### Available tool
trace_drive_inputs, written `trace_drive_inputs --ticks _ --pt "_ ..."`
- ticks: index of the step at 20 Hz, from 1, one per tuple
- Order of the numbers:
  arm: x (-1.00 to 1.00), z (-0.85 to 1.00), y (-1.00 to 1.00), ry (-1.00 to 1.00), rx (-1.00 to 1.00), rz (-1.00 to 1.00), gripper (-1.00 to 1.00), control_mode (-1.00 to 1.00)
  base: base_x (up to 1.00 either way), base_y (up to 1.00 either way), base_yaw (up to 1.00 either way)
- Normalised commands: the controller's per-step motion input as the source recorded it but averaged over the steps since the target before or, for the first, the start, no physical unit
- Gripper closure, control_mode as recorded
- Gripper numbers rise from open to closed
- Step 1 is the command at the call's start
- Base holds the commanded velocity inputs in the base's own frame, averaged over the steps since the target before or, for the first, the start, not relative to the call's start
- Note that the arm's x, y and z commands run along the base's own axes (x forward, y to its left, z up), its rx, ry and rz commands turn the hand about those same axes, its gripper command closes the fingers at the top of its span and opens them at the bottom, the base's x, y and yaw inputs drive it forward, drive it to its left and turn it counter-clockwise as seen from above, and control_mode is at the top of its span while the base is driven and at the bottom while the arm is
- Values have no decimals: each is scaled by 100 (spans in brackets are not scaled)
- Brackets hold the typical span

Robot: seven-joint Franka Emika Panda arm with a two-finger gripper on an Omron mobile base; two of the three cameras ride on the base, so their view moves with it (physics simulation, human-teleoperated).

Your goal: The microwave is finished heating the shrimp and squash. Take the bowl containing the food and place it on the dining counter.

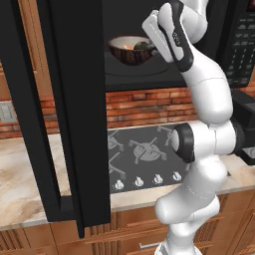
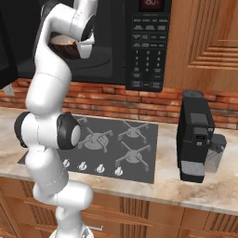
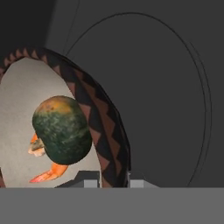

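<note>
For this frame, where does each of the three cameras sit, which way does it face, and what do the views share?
Left base view: behind the arm to its left, looking forward past the open door into the microwave; the arm rises at lower right.
Right base view: behind the arm to its right, facing the cooktop and coffee machine; the arm rises at lower left.
Hand view: on the hand inside the microwave, facing the bowl, its rim between the fingertips, with squash and shrimp.
Shared: the bowl in all three.

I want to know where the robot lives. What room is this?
It looks like a kitchen: a microwave with its door open, a gas cooktop set in a marbled counter, and a coffee machine.
</note>
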Motion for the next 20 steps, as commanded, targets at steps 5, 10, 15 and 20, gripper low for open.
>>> trace_drive_inputs --ticks 5,10,15,20 --pt "-53 0 -22 -11 1 0 100 -100 0 0 0" --pt "-63 0 -23 -16 3 0 100 -100 0 0 0" --pt "-86 0 -34 -16 6 0 100 -100 0 0 0" --pt "-100 8 -45 -4 6 0 100 -100 0 0 0"
